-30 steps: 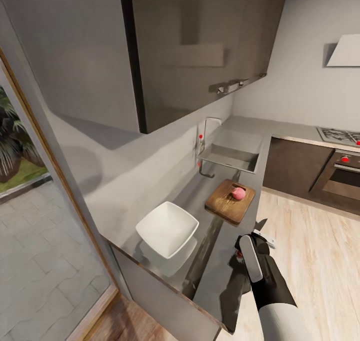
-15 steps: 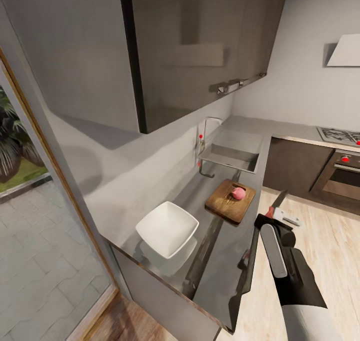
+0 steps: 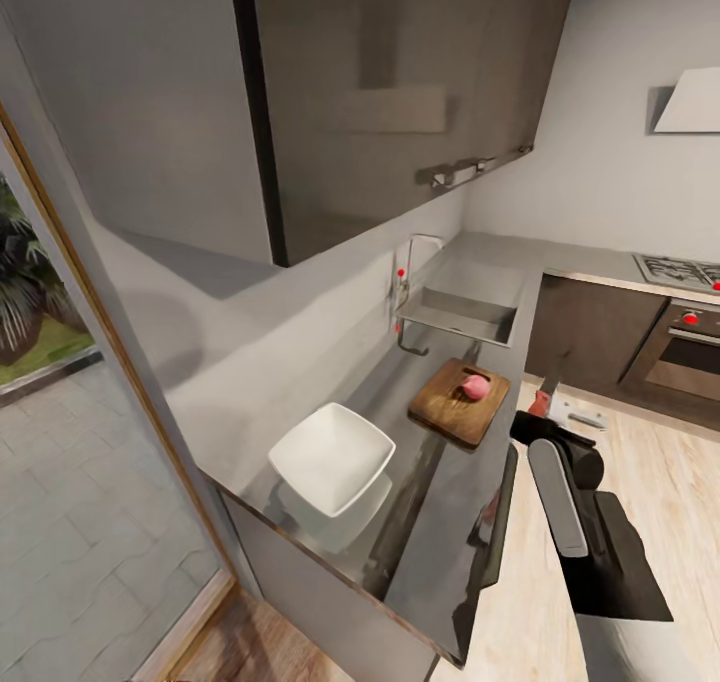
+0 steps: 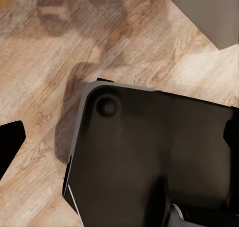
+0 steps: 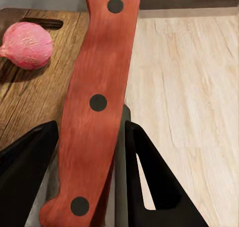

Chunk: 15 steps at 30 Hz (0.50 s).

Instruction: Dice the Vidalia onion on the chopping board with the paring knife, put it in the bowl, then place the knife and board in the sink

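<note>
The pinkish Vidalia onion rests on the dark brown chopping board on the grey countertop. My right gripper is shut on the paring knife, its orange-red handle between the fingers. It hovers just off the counter's front edge, beside the board. The white squarish bowl sits nearer me on the counter. Beyond the board are the steel sink and its tap. My left gripper hangs open over the wooden floor.
Dark wall cabinets overhang the counter. A hob and oven stand at the right along the far run. A glass door lies to the left. My dark base sits below the left gripper. Light wood floor stretches right.
My right gripper, holding the knife, has moved right and forward from over the counter's front edge to beside the board. Board, onion and bowl stay put.
</note>
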{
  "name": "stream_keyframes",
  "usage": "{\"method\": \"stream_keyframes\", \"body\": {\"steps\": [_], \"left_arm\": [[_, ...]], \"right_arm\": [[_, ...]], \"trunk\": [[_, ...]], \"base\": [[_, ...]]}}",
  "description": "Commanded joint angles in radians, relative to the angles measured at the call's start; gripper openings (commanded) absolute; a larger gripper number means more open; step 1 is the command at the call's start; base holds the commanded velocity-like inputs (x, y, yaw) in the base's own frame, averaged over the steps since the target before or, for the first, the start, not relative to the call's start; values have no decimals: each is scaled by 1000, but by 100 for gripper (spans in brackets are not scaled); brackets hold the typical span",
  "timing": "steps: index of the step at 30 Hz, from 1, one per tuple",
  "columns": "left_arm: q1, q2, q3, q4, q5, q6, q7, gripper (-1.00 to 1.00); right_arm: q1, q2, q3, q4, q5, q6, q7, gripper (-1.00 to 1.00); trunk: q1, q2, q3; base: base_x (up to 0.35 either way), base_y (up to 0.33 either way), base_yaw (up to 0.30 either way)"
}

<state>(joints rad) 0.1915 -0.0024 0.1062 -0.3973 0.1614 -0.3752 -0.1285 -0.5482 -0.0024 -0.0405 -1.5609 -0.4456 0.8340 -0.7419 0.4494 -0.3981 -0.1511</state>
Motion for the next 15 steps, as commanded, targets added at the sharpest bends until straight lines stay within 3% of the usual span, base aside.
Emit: {"method": "stream_keyframes", "body": {"steps": [1,8,15], "left_arm": [[0,0,3,-1,10,1,-10,100],[0,-1,3,-2,10,1,-10,100],[0,0,3,-2,9,1,-10,100]], "right_arm": [[-1,0,11,-7,-10,3,-9,-100],[-1,-1,96,-18,-9,3,-8,-100],[-1,-1,103,-19,-10,3,-8,-100]], "trunk": [[1,-2,-2],[1,-2,-7],[1,-2,-12]], "base": [[0,-177,105],[0,-249,211],[-5,-287,251]]}}
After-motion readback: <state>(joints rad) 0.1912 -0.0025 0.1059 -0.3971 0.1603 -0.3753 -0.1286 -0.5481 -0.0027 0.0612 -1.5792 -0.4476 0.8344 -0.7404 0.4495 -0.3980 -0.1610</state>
